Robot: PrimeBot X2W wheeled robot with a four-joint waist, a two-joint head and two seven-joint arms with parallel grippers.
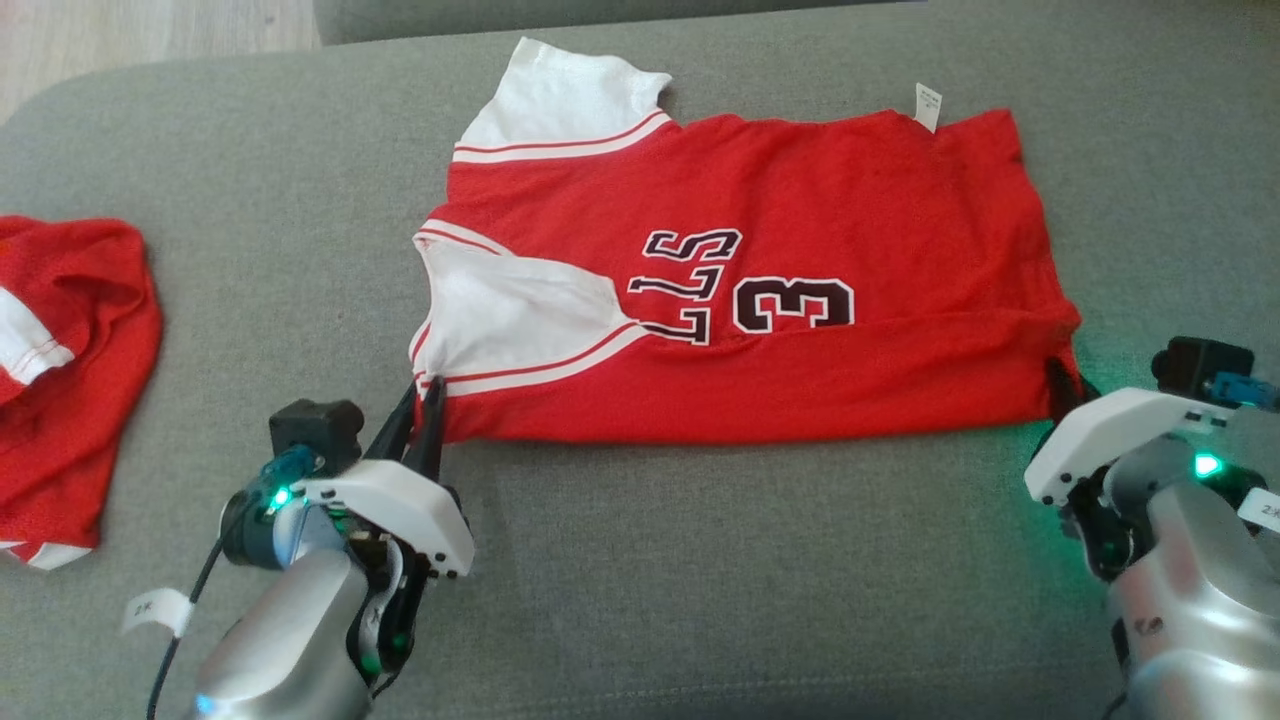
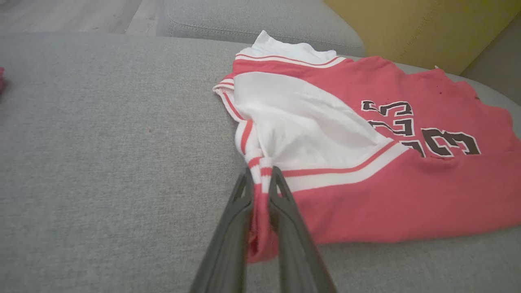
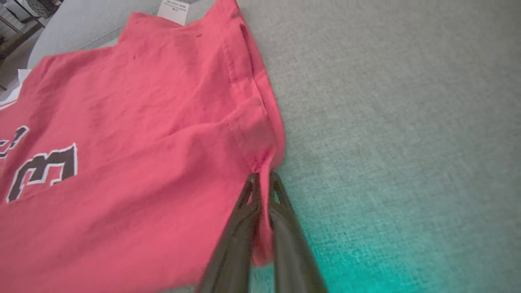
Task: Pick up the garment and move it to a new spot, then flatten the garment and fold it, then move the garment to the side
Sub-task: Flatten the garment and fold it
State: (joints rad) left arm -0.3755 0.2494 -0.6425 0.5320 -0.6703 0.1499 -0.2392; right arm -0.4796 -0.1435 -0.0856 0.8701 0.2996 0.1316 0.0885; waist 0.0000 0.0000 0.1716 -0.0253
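A red jersey with white sleeves and dark numbers (image 1: 760,290) lies spread sideways on the grey couch, its near long edge folded over. My left gripper (image 1: 425,400) is shut on the jersey's near left corner by the white sleeve; in the left wrist view the striped trim (image 2: 260,171) is pinched between the fingers (image 2: 238,211). My right gripper (image 1: 1062,385) is shut on the near right corner at the hem, and the right wrist view shows red cloth (image 3: 260,171) squeezed between its fingers (image 3: 285,228).
A second red and white garment (image 1: 60,370) lies bunched at the left edge of the couch cushion (image 1: 700,560). A white label (image 1: 928,105) sticks out at the jersey's far edge. Wooden floor (image 1: 150,40) lies beyond the couch at the back left.
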